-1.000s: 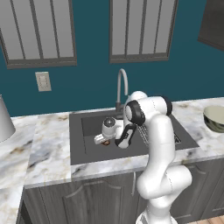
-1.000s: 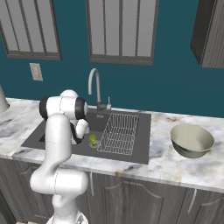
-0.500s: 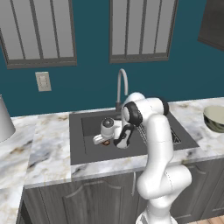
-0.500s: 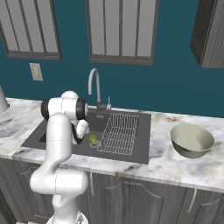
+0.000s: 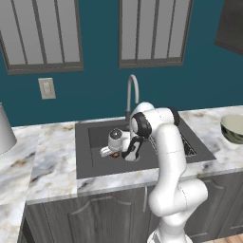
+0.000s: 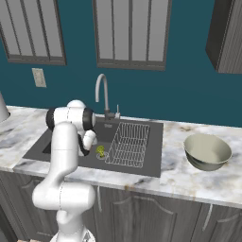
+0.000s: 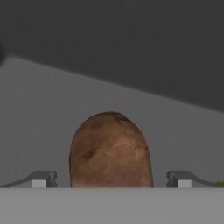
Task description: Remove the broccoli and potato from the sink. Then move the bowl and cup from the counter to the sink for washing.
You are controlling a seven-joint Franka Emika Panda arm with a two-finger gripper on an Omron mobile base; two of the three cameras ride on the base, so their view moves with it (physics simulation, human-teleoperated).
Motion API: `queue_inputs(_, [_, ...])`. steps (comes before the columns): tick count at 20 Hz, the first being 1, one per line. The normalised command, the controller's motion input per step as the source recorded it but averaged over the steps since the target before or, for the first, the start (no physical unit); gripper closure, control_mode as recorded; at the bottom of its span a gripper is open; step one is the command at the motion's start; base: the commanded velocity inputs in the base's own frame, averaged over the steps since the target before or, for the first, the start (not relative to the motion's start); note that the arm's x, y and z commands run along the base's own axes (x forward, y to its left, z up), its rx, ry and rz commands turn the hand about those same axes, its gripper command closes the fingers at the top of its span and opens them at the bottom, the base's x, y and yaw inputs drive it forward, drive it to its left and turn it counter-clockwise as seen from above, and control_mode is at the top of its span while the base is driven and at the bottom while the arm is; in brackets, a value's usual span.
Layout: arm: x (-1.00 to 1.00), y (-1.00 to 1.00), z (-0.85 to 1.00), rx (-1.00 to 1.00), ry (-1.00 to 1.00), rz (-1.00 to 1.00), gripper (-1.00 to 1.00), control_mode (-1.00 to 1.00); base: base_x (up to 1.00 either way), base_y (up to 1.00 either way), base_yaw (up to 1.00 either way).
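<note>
Inside the dark grey sink [image 5: 95, 137] lies the potato [image 7: 110, 151], a reddish-brown lump, also seen as a small brown spot [image 5: 115, 154] in the left base view. My gripper [image 7: 111, 179] is open, and its fingertips [image 7: 43, 179] stand on either side of the potato with gaps. From the left base view the gripper [image 5: 109, 152] is low in the basin. The yellow-green broccoli [image 6: 100, 151] sits on the sink floor beside the wire rack. The cream bowl [image 6: 207, 151] rests on the marble counter [image 6: 184, 179] to the right. The cup is out of view.
A wire rack [image 6: 128, 144] fills the right half of the sink. The curved chrome faucet [image 5: 133, 95] rises behind the basin. A white object [image 5: 4, 130] stands at the counter's far left. A dark wall cabinet [image 6: 227, 33] hangs at the upper right.
The arm's upper part has shifted slightly left over the sink. The jaws stay open and the vegetables and bowl have not moved.
</note>
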Motion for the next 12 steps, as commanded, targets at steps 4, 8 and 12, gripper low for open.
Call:
queue_inputs(4, [0.16,0.01,-0.14,0.00,0.04,0.00,-1.00,-1.00,0.00,0.00,0.00])
queue_inputs(8, [0.18,0.00,-0.14,0.00,0.08,0.00,-1.00,-1.00,0.00,0.00,0.00])
queue_inputs(12, [0.17,0.00,-0.12,0.00,0.07,0.00,-1.00,-1.00,0.00,0.00,0.00])
